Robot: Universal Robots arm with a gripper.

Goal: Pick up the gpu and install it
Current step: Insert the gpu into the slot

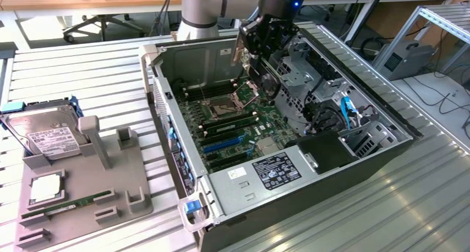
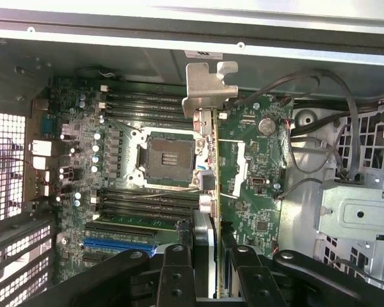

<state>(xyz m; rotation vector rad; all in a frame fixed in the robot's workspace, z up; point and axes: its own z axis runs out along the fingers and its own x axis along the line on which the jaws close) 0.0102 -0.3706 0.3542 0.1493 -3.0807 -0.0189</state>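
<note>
Black gripper (image 2: 208,259), jaws partly closed, clamps one gpu (image 2: 210,160) edge-on over the single motherboard (image 2: 256,192) inside the open case (image 1: 192,58). At nine o'clock of the case in the exterior view lie one hard drive (image 1: 45,132) and one RAM stick (image 1: 70,201); their label print is unreadable.

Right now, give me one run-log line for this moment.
tool: shut on gpu | gpu: held edge-on over motherboard, inside open case | install: not yet seated
</note>
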